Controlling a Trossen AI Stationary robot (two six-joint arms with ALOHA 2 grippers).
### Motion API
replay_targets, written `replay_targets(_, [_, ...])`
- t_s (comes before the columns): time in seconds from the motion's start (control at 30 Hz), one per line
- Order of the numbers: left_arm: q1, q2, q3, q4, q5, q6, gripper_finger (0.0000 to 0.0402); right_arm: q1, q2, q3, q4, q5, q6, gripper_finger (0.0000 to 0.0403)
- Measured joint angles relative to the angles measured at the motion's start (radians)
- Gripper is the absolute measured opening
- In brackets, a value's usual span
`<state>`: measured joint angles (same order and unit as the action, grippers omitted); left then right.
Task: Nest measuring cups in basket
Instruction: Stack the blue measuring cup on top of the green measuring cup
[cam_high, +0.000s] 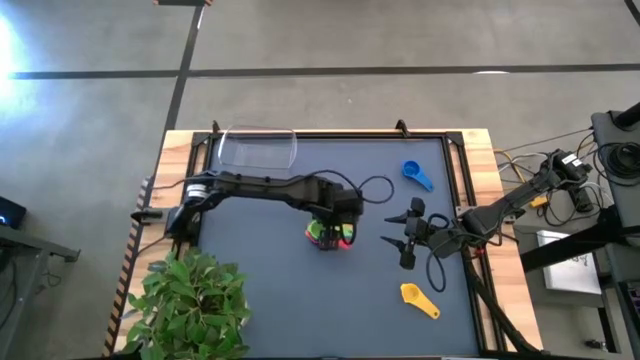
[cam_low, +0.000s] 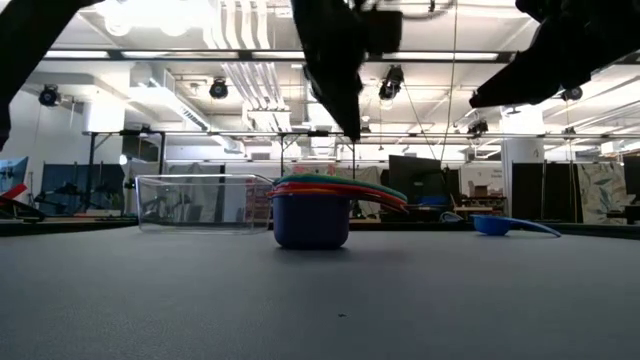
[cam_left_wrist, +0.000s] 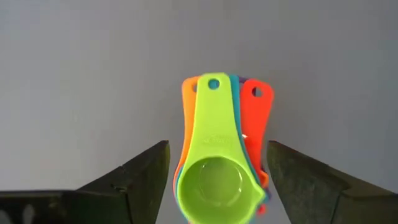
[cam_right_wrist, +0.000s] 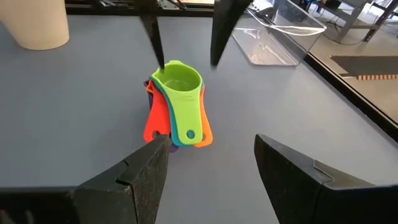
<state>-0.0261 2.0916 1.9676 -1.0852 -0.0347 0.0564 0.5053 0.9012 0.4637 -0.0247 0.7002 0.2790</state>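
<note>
Stack of nested bright plastic measuring cups (cam_high: 330, 234), green scoop on top, centre of high view on dark mat, outside the clear plastic rectangular basket (cam_high: 256, 149) at upper left: light, rigid, slick, likely best pinched across fanned handles; left gripper (cam_left_wrist: 217, 171) spread above it, holding nothing; right gripper (cam_right_wrist: 211, 165) spread, empty.

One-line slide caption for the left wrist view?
Open left gripper hovering above nested measuring cups, green cup on top.

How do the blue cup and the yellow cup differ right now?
The blue cup lies toward the table's far edge; the yellow cup lies toward the near edge. Their colours differ. Both lie loose on the right side, outside the basket and apart from the nested stack.
</note>
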Motion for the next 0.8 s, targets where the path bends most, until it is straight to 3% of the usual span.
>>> replay_targets(0.2, [-0.029,-0.147,-0.023,0.016,-0.002,-0.05,0.0251,0.0,0.0,0.0,-0.001,0.0,0.001,0.0226])
replay_targets(0.33, [-0.058,-0.315,-0.165,0.161,-0.031,-0.086,0.025,0.0,0.0,0.0,-0.001,0.0,0.002,0.0226])
replay_targets(0.6, [-0.129,-0.703,-0.763,0.863,-0.064,-0.19,0.0236,0.0,0.0,0.0,-0.001,0.0,0.002,0.0226])
replay_targets(0.8, [-0.18,-0.843,-1.157,1.433,-0.232,-0.198,0.0233,0.0,0.0,0.0,0.001,0.006,0.057,0.0226])
